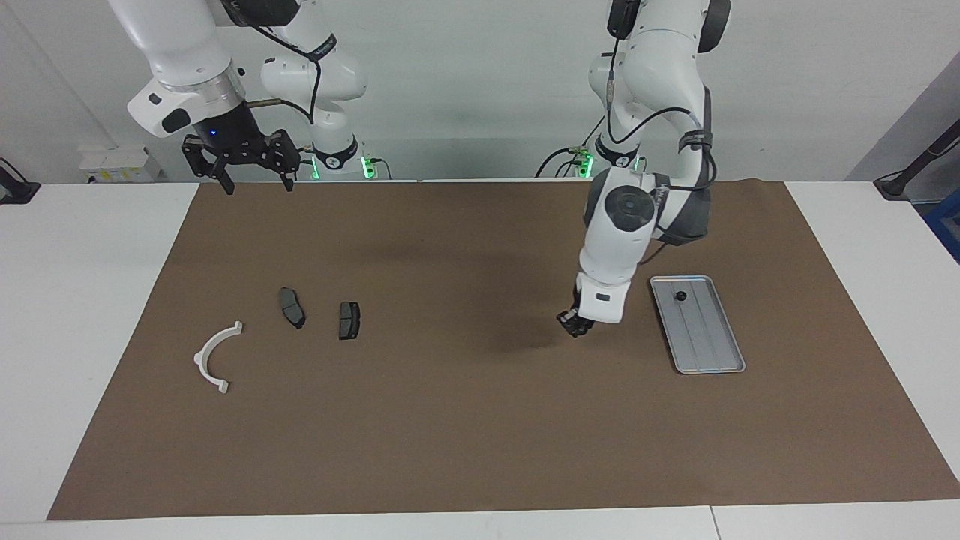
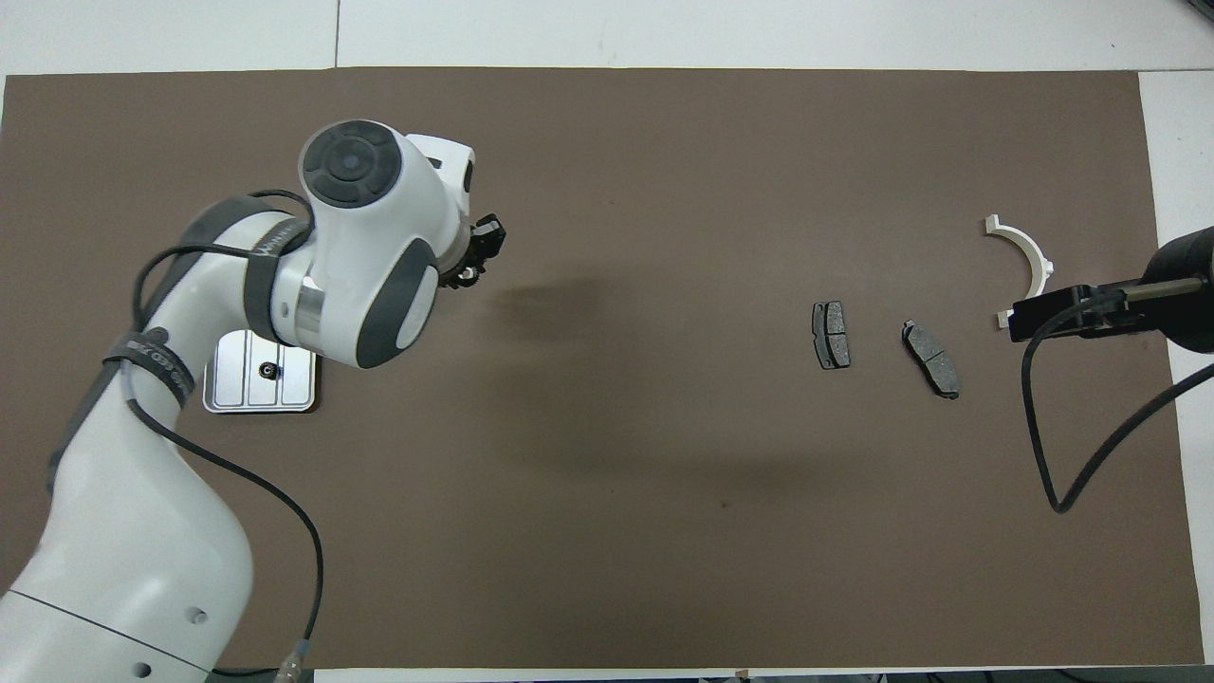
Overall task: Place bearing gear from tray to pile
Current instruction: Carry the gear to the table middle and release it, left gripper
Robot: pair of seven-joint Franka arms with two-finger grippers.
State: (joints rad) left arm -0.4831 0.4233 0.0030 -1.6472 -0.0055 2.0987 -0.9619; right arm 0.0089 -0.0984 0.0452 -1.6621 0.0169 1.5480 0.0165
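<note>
In the facing view, the right gripper (image 1: 253,180) hangs open in the air over the mat's (image 1: 480,420) edge nearest the robots, at the right arm's end, and waits. Below it on the mat lies the pile: a white bracket (image 1: 215,355), then two dark pads (image 1: 292,307) (image 1: 349,319) side by side, all apart from one another. Toward the middle, the left gripper (image 1: 574,327) hangs over bare mat between the pile and the tray (image 1: 709,360), just beside the tray. Its fingers are closed on a small gear (image 2: 464,276), which shows only as a speck of toothed metal under the wrist from overhead; the facing view hides it between the dark fingertips. The tray sits at the left arm's end of the mat, with one small dark gear (image 1: 680,295) left in it, near the end closest to the robots. Overhead, the left arm covers most of the tray, and the right gripper is cut off at the picture's edge.
</note>
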